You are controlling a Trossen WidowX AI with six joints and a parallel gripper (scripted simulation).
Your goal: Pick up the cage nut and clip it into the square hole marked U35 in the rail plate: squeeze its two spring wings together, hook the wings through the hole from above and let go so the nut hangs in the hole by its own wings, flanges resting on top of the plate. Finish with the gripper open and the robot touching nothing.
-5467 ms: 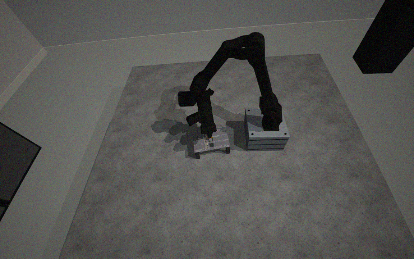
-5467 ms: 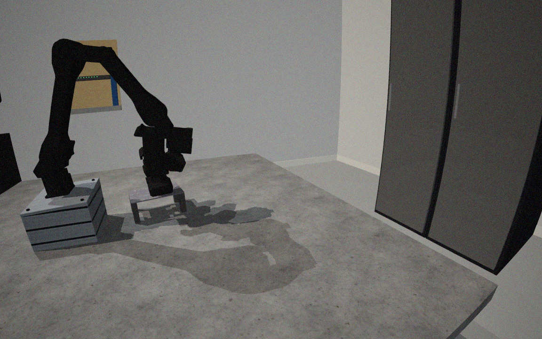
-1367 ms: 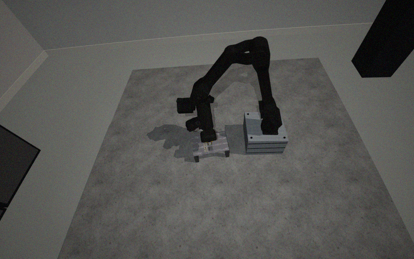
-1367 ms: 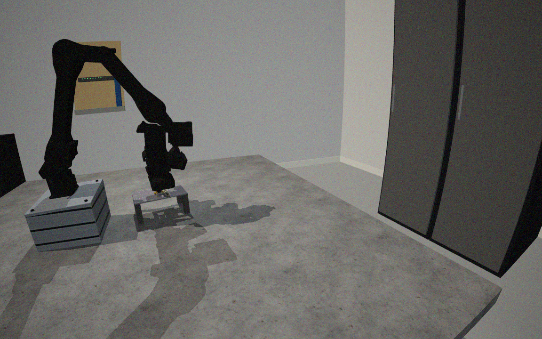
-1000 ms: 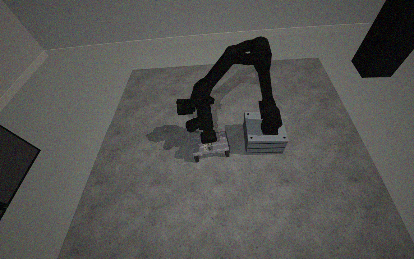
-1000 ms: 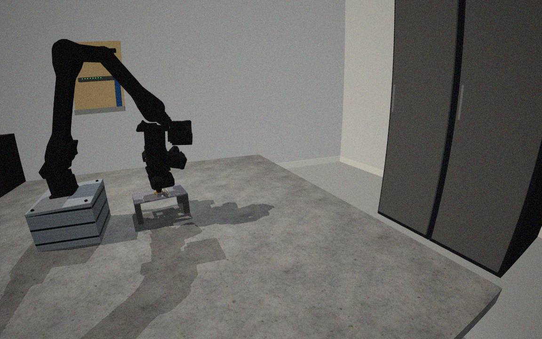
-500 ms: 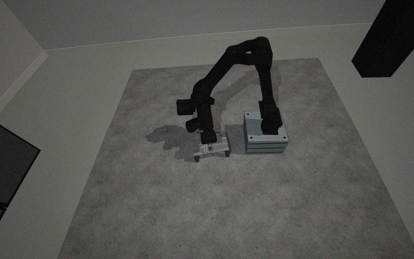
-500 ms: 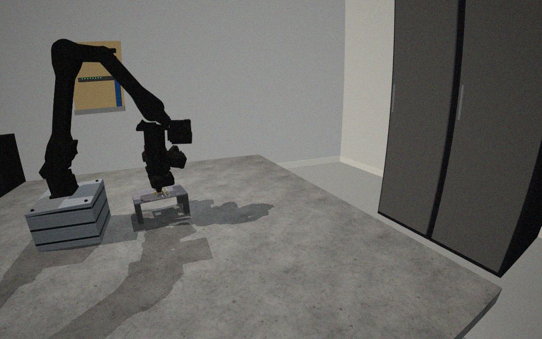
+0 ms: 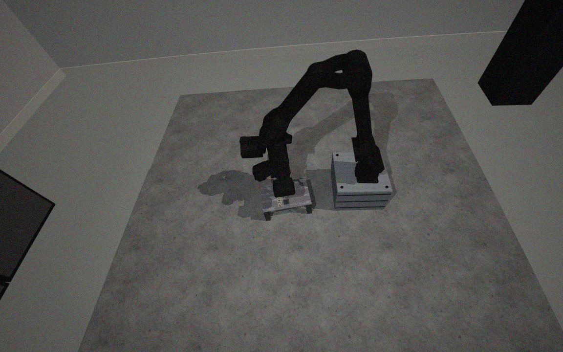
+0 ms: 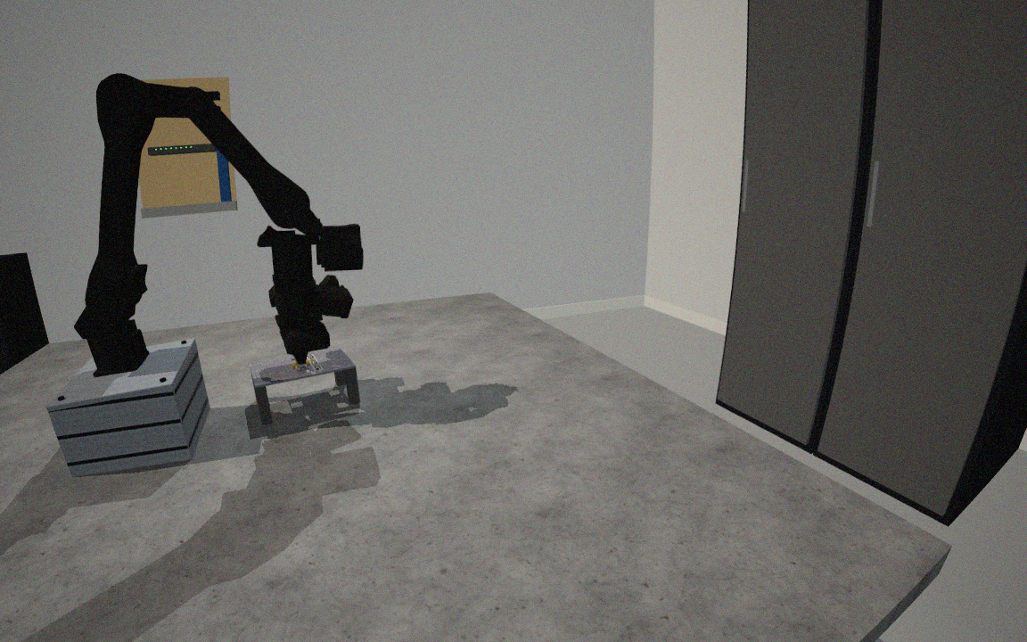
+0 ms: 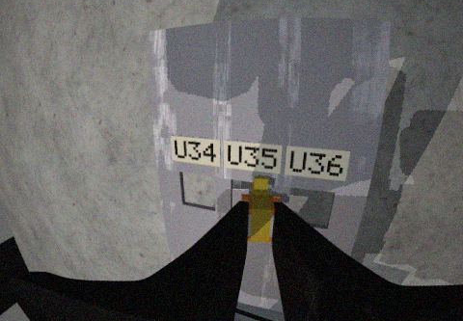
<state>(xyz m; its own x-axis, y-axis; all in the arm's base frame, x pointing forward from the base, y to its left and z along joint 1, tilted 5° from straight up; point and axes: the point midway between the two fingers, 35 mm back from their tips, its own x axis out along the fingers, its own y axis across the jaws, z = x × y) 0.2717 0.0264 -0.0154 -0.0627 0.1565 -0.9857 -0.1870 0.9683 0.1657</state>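
Wrist view, lower middle: the end effector (image 9: 284, 195) (image 10: 300, 357) (image 11: 260, 211) is clamped on the yellow cage nut (image 11: 260, 210), its dark fingers pressing from either side, orange bits showing at the edges. The nut sits just below the U35 label (image 11: 253, 158), over the square opening there, which it partly hides. Whether the wings are through, I can't tell from where I stand.

What worries me is the letting go. If the wings are only partly hooked when the fingers part, I'd expect them to spring against the rim and kick the nut up or leave it crooked. A small sideways error could catch one wing on the edge, and pushing harder might shove the rail plate (image 9: 294, 205) (image 10: 333, 360) (image 11: 193, 119) along the worktop (image 9: 318, 280) (image 10: 549, 479) (image 11: 87, 143). Even a good fit might be dragged out again if a finger clings on the way up.

As for writing, three pale tags run across the middle of the wrist frame: U34 (image 11: 195, 151) at left, U35 between, U36 (image 11: 316, 163) at right. From above, the lettering is too small to read. I make out no brand anywhere.
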